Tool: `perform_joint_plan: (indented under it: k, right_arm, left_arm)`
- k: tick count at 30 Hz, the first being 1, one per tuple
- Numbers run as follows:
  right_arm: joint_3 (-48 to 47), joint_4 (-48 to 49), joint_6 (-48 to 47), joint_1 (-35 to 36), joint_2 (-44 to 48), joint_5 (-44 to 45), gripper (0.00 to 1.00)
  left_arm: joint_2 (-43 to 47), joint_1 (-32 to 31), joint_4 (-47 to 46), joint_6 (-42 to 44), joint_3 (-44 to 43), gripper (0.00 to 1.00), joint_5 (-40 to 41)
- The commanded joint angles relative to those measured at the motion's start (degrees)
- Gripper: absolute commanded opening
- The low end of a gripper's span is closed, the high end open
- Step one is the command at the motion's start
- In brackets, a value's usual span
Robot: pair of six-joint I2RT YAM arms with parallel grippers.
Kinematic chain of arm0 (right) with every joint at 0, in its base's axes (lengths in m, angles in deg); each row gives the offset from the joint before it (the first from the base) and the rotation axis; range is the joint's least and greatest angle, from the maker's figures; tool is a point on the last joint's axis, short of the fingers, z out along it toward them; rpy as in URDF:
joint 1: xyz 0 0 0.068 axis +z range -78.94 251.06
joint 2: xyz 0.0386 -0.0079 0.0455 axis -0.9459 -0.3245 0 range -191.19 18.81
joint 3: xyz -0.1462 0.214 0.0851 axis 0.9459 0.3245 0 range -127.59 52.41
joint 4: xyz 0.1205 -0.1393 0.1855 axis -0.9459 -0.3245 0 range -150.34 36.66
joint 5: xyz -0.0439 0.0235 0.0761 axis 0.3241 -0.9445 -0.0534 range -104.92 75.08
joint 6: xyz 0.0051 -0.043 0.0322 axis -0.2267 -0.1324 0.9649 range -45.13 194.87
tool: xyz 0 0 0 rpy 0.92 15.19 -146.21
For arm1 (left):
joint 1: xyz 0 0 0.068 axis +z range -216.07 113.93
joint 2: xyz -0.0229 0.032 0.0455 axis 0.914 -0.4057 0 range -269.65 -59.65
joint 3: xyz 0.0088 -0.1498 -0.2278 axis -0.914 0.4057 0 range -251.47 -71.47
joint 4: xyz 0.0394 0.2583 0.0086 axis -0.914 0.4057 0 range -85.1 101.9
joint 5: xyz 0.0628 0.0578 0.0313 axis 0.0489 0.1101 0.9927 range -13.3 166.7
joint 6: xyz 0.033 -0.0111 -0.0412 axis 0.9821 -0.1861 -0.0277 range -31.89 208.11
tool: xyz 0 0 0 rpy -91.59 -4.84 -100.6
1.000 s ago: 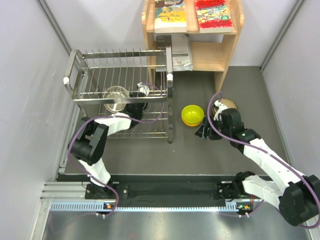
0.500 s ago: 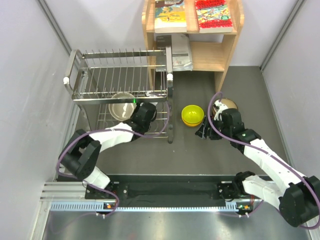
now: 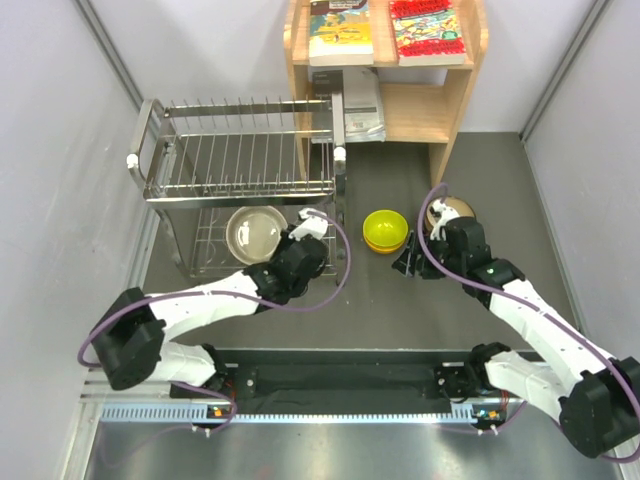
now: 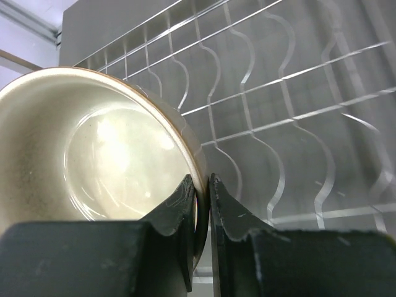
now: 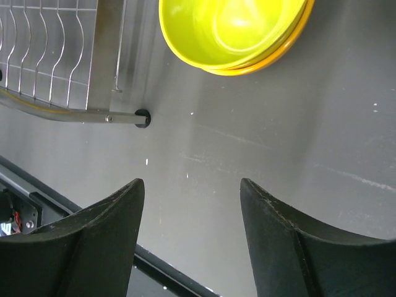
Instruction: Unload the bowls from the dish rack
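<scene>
A big shiny rack made of steel wire point(image 3: 240, 165) stands on the left side of the dark grey desk point(image 3: 380, 300). It has two levels, one above the other.

The left tool point(image 4: 203, 189) reaches into the lower level of the rack from the front. It is clenched on a small round bowl with a pale inside and a brownish rim point(image 3: 255, 233). One finger is inside the bowl and one is outside, and the thin rim is pinched between them. The bowl sits over the wires of the lower level, just in front of the top level's front bar, with its open side facing up. I cannot tell if it touches the wires under it.

A yellow-green round bowl point(image 5: 232, 28) sits inside an orange round bowl point(image 5: 275, 57) on the desk, just to the right of the rack. Only the orange edge peeks out from under it.

The right tool point(image 5: 190, 189) hangs over the bare desk near these two bowls. Its fingers are spread apart and hold nothing. It does not touch the bowls.

Another small bowl with a brownish rim point(image 3: 458, 208) sits on the desk behind the right arm, and the arm hides part of it.

A wooden bookshelf with books on it point(image 3: 455, 110) stands at the far side of the desk.
</scene>
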Motion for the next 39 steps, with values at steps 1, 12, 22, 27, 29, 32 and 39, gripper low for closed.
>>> perform_joint_plan:
  k: [1, 12, 22, 27, 29, 32, 39]
  right_arm:
    - [-4.2, -0.6, -0.2, 0.3, 2.2, 2.2, 0.64]
    - [-8.8, -1.5, -0.2, 0.3, 2.9, 7.3, 0.65]
    - [-10.0, -2.8, -1.5, 0.3, 3.1, 10.5, 0.65]
    - [-9.0, -2.5, -1.8, 0.2, 3.6, 10.9, 0.65]
    - [-8.7, -2.5, -1.9, 0.2, 3.8, 11.1, 0.65]
    - [-8.9, -2.9, -2.0, 0.0, 4.2, 11.9, 0.65]
    - [-10.9, -5.2, -2.0, -1.1, 6.2, 13.6, 0.76]
  left_arm:
    - [5.7, -4.6, 3.2, -5.1, -1.5, 0.00, 6.1]
    - [-0.9, -22.5, 16.7, -16.2, -9.2, 0.00, 2.8]
    - [-11.9, -33.3, 21.8, -21.5, -19.6, 0.00, 0.4]
    - [-16.0, -36.6, 27.1, -23.0, -25.2, 0.00, 0.8]
    - [-15.9, -37.7, 27.7, -23.5, -25.6, 0.00, -0.6]
    - [-15.4, -39.3, 24.4, -21.1, -25.7, 0.00, -2.0]
    - [-19.9, -38.3, 13.7, -8.8, -28.6, 0.00, -2.2]
